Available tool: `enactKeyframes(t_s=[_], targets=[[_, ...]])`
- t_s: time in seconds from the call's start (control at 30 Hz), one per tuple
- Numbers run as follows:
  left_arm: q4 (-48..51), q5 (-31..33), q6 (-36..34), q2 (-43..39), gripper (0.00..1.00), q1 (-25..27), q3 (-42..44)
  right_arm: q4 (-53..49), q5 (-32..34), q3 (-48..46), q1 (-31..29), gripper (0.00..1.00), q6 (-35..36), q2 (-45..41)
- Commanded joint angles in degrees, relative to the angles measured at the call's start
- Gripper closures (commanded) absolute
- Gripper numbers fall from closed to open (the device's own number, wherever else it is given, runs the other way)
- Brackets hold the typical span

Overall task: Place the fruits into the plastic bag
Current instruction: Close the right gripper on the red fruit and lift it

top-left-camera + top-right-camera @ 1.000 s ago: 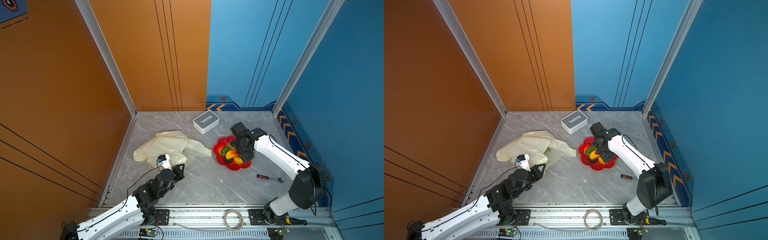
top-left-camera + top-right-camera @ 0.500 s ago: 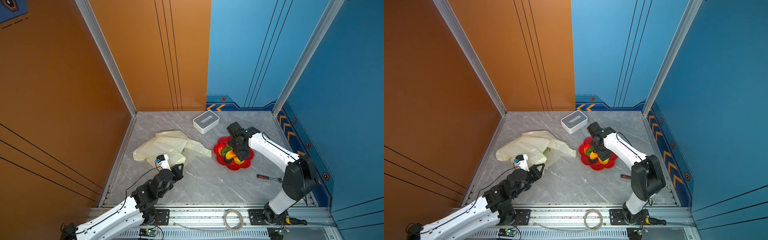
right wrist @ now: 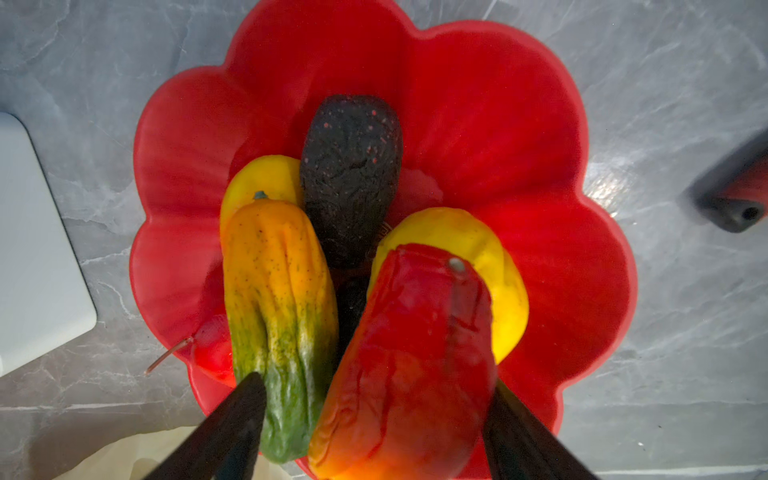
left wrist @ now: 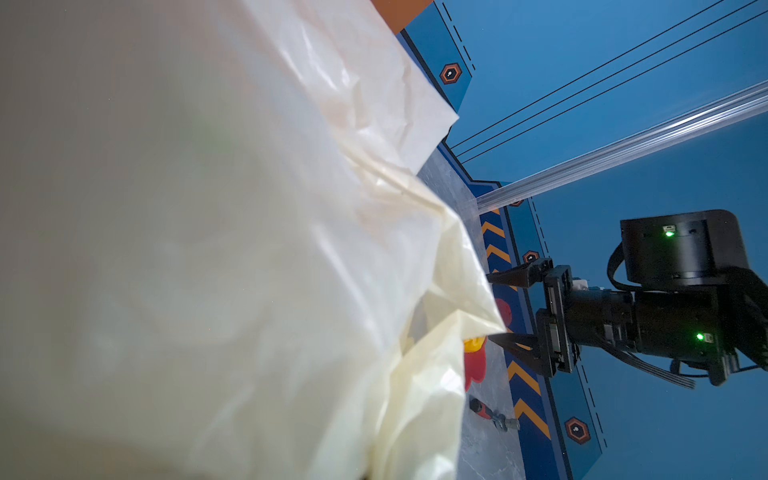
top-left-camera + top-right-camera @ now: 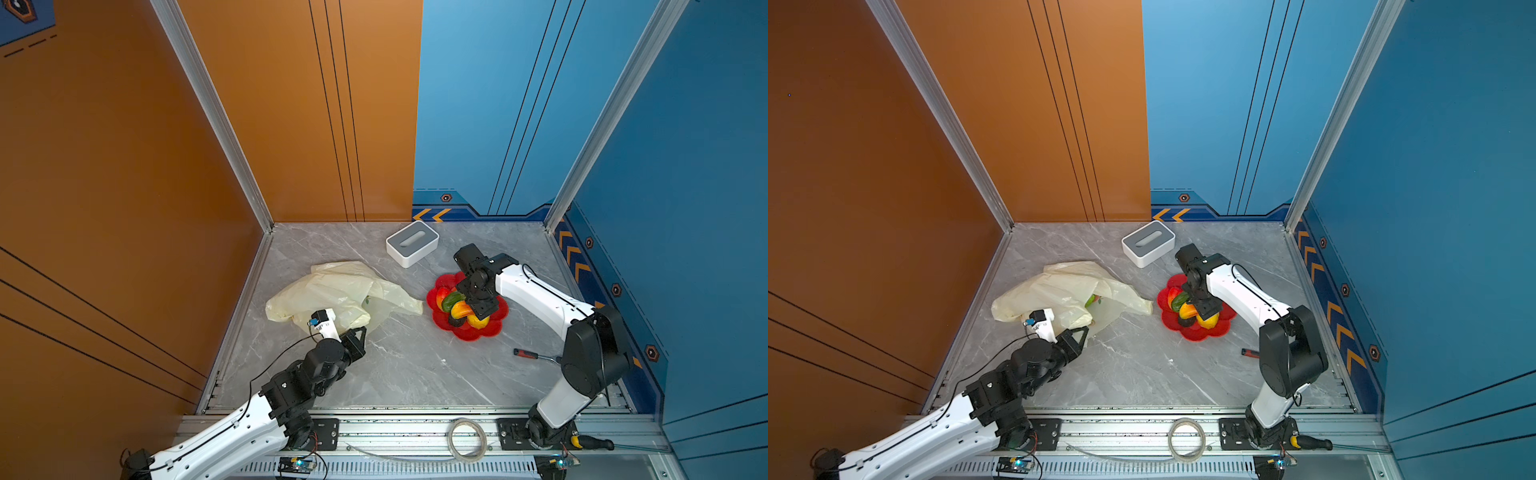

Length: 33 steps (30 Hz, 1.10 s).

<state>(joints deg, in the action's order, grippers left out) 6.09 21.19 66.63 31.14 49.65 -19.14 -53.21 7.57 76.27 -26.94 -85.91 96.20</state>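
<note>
The plastic bag [image 5: 332, 286] [image 5: 1059, 286] lies crumpled at the left, and a green-red fruit [image 5: 1091, 299] shows at its mouth. My left gripper [image 5: 360, 331] is shut on the bag's near edge. The bag's film [image 4: 249, 249] fills much of the left wrist view and hides the fingers. Several fruits lie in the red flower dish [image 5: 494, 328]: a red mango [image 3: 407, 353], an orange-green mango [image 3: 278, 299], a dark avocado [image 3: 353, 174] and a yellow one [image 3: 478, 245]. My right gripper [image 3: 376, 382] [image 5: 478, 305] is low over them, open. Its fingers straddle the red and orange-green mangoes.
A white-and-grey box [image 5: 411, 243] stands behind the dish [image 3: 519, 124]. A red-handled ratchet wrench lies to the dish's near right. A tape roll [image 5: 467, 440] sits on the front rail. Orange and blue walls close in the left, back and right.
My right gripper has shifted left and down over the fruits in the dish, and its jaws have narrowed a little. The left gripper has stayed at the bag's edge.
</note>
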Motion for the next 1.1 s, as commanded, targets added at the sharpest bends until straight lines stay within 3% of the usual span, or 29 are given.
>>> enactKeyframes(t_s=[0.0, 0.47, 1.07], targets=[[1.5, 1.3, 0.5, -0.6, 1.0, -0.7, 0.6, 0.3, 0.2, -1.2, 0.4, 0.26, 0.2, 1.0], [1.5, 1.4, 1.0, -1.4, 1.0, -0.8, 1.4, 1.3, -0.3, -4.1, 0.3, 0.3, -0.1, 0.2], [0.3, 1.1, 0.5, 0.2, 1.0, -1.0, 1.0, 2.2, -0.6, -4.3, -0.1, 0.57, 0.0, -2.8]])
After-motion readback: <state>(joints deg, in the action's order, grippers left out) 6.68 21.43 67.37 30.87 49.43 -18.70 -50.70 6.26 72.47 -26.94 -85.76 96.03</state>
